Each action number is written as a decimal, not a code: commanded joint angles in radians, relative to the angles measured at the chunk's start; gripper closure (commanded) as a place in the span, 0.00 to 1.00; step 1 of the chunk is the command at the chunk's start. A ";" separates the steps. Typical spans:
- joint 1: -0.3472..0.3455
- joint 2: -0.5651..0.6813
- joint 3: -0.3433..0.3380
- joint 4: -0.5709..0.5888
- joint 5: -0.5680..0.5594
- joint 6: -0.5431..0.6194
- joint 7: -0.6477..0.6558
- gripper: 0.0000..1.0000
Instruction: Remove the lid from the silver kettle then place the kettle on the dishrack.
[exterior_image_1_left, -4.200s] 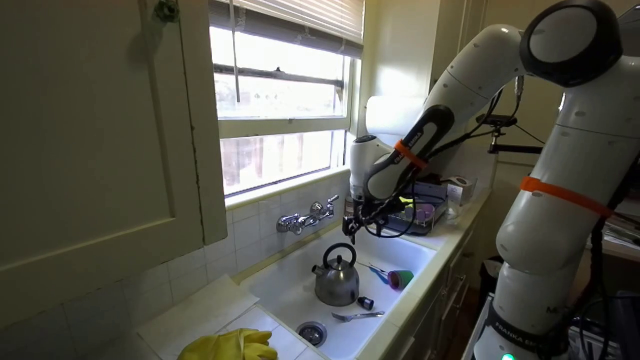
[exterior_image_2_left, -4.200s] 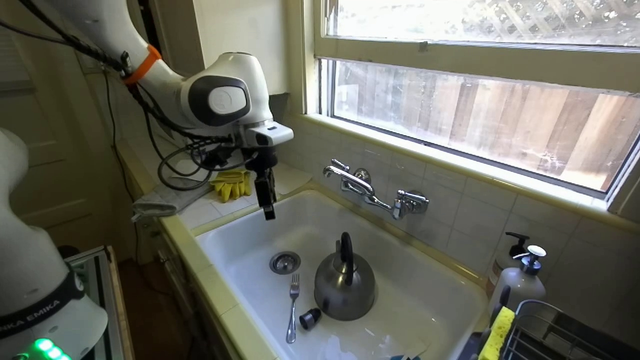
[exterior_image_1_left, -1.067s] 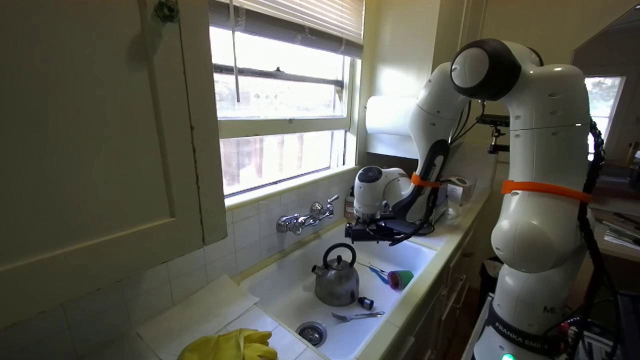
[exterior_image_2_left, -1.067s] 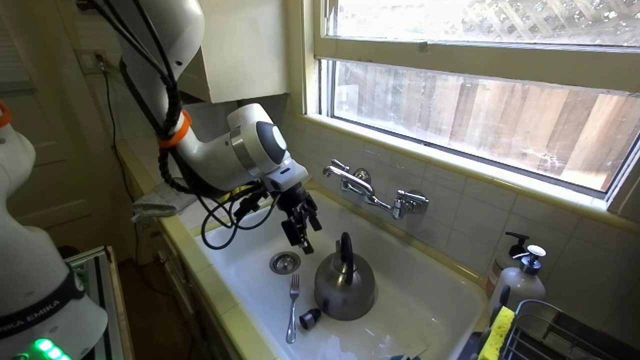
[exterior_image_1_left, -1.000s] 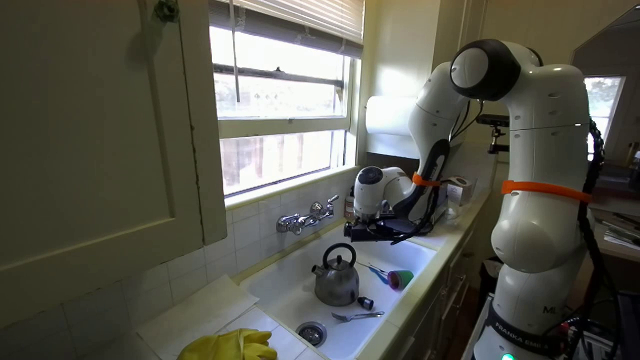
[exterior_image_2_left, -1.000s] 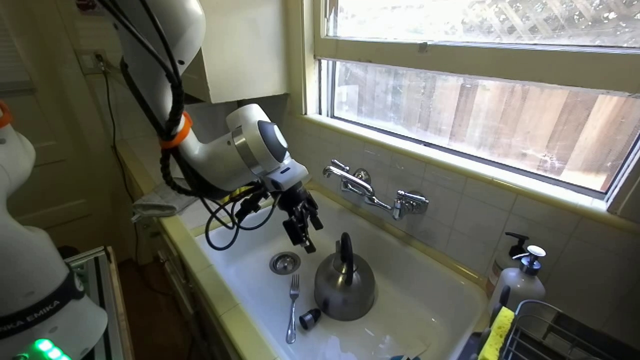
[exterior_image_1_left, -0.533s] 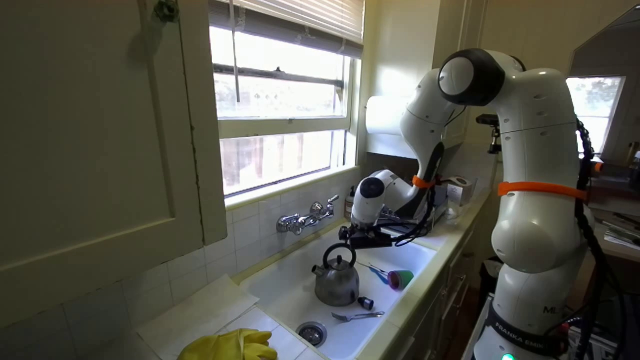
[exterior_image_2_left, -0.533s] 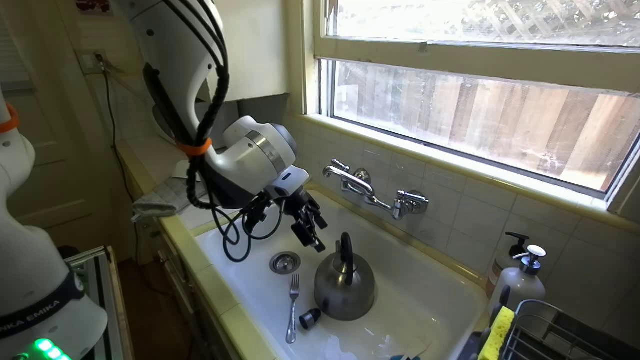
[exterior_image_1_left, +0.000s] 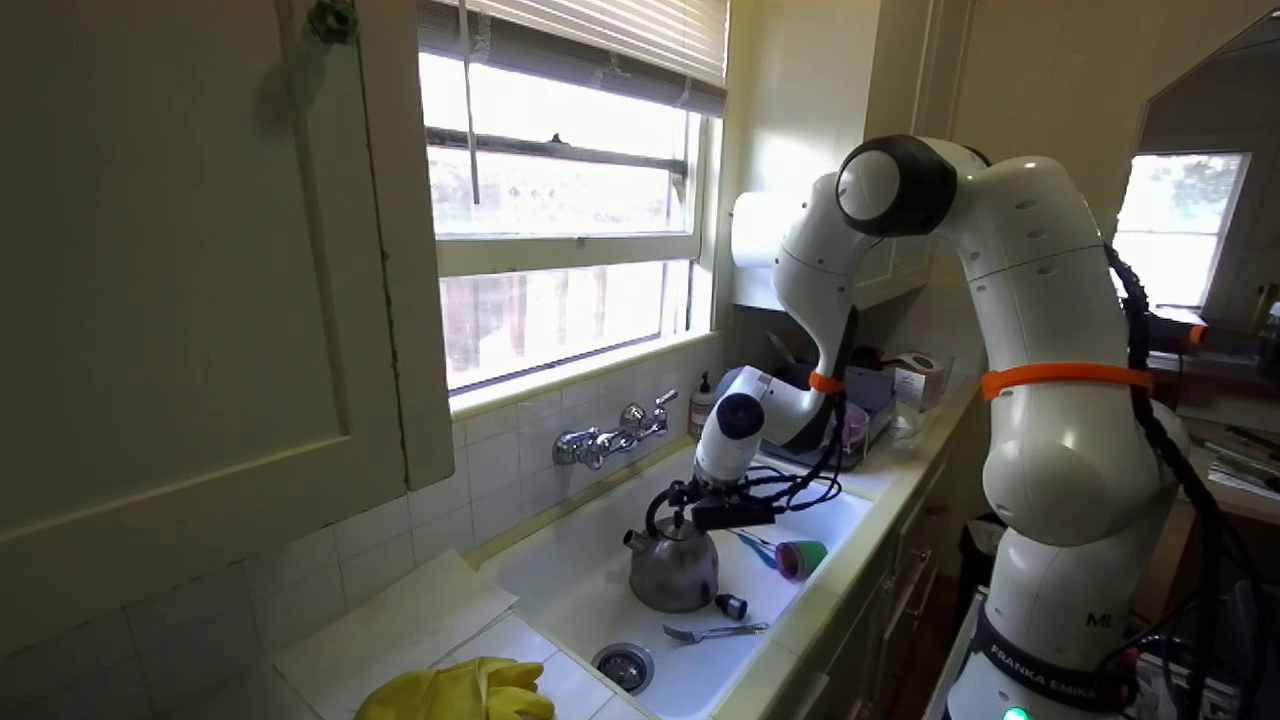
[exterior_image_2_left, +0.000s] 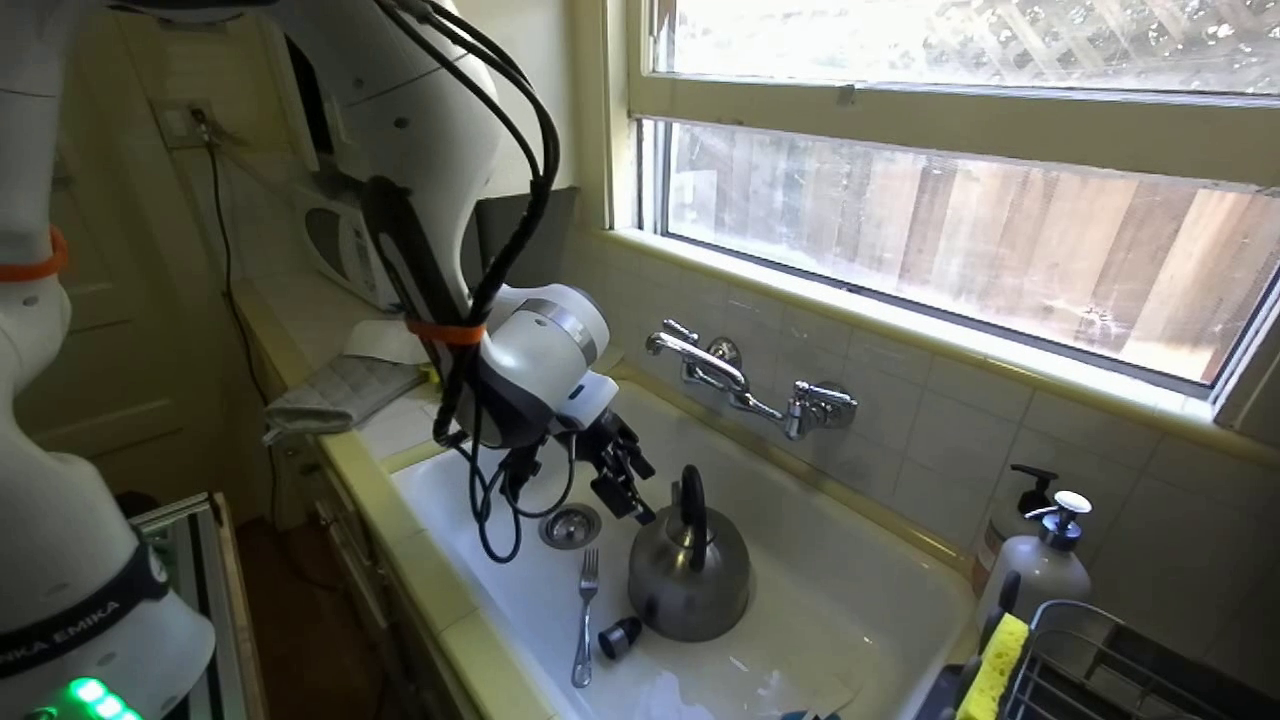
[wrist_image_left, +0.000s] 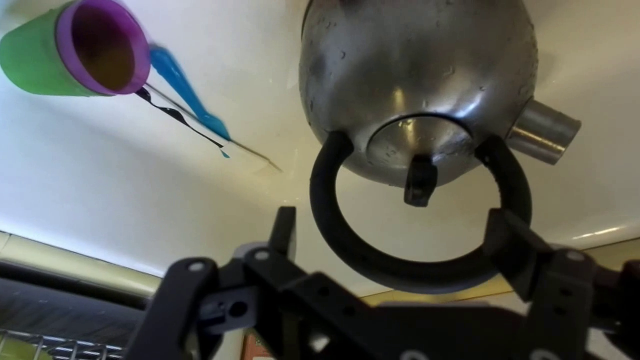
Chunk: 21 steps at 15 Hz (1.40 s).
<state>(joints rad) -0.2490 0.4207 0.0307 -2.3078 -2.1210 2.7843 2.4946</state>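
The silver kettle (exterior_image_1_left: 672, 575) stands upright in the sink, its dark arched handle (wrist_image_left: 400, 270) up and its spout (wrist_image_left: 545, 131) toward the faucet wall. Its round lid (wrist_image_left: 430, 137) sits in the top, with a black knob (wrist_image_left: 421, 182). My gripper (wrist_image_left: 392, 232) is open, tilted, just beside the kettle's top. In the wrist view the right fingertip overlaps the handle; whether it touches I cannot tell. The left fingertip is outside the handle, and nothing is gripped. The dishrack (exterior_image_2_left: 1090, 640) stands on the counter beyond the sink's end, partly behind the arm in an exterior view.
A fork (exterior_image_2_left: 585, 620) and a small black cap (exterior_image_2_left: 620, 637) lie near the kettle. A green and purple cup (wrist_image_left: 45, 60) lies with a blue utensil (wrist_image_left: 185, 90). The faucet (exterior_image_1_left: 610, 442) juts from the wall. Soap bottles (exterior_image_2_left: 1035, 570) and a yellow sponge (exterior_image_2_left: 995, 670) stand by the rack.
Over the last seconds the gripper has turned, come down and tilted toward the kettle's top, with the arm reaching further out. The kettle and the loose things in the sink have stayed put.
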 joint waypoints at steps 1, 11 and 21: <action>-0.006 0.092 0.036 0.056 -0.126 -0.090 0.154 0.05; 0.016 0.215 0.084 0.091 -0.183 -0.389 0.294 0.05; -0.025 0.274 0.177 0.133 -0.179 -0.524 0.281 0.07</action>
<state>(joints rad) -0.2572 0.6594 0.1825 -2.1912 -2.2619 2.3069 2.7114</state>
